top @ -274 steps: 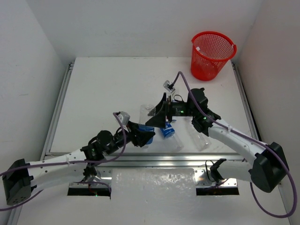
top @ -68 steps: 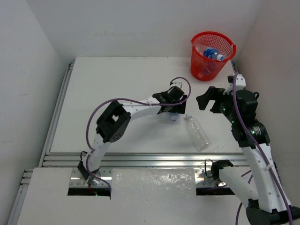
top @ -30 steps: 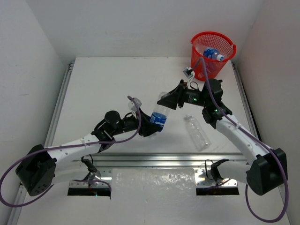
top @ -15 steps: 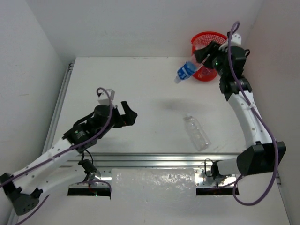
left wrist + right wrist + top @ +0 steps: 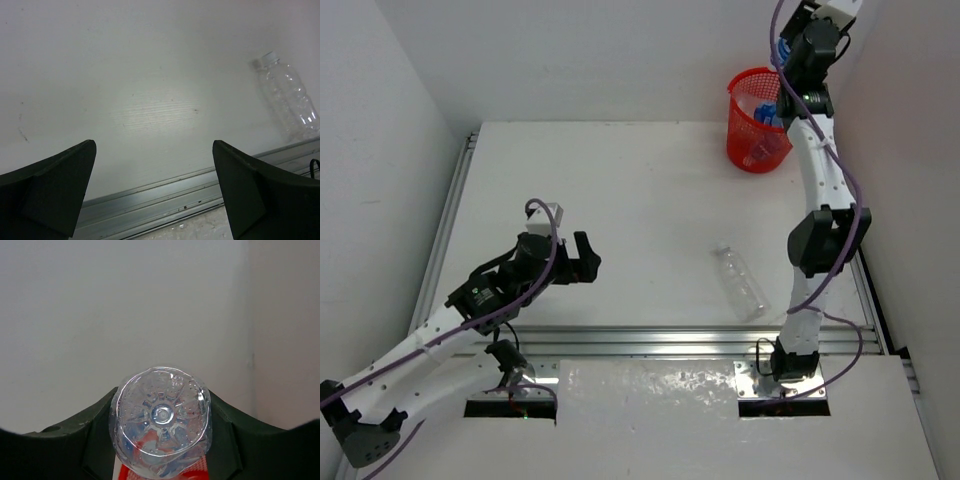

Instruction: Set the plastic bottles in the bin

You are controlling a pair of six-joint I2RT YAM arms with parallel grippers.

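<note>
Our right hand (image 5: 786,52) was raised high on its outstretched arm and clenched around a blue-labelled bottle (image 5: 161,422). In the wrist view the ribbed base of this bottle faced the camera, with a dark finger (image 5: 97,440) pressed against each side. Directly beneath that hand stood the red mesh bin (image 5: 744,145), at the far right corner of the bench (image 5: 570,180), and through its opening we could see blue-labelled plastic (image 5: 766,112) already lying inside. Our left hand (image 5: 585,258) hung low over the near part of the bench with its fingers (image 5: 55,175) spread wide and nothing between them. Ahead of that hand and off to its right, well apart from it, an unlabelled clear bottle (image 5: 289,97) lay on its side on the bench, near the metal rail (image 5: 165,202) at the front edge.
</note>
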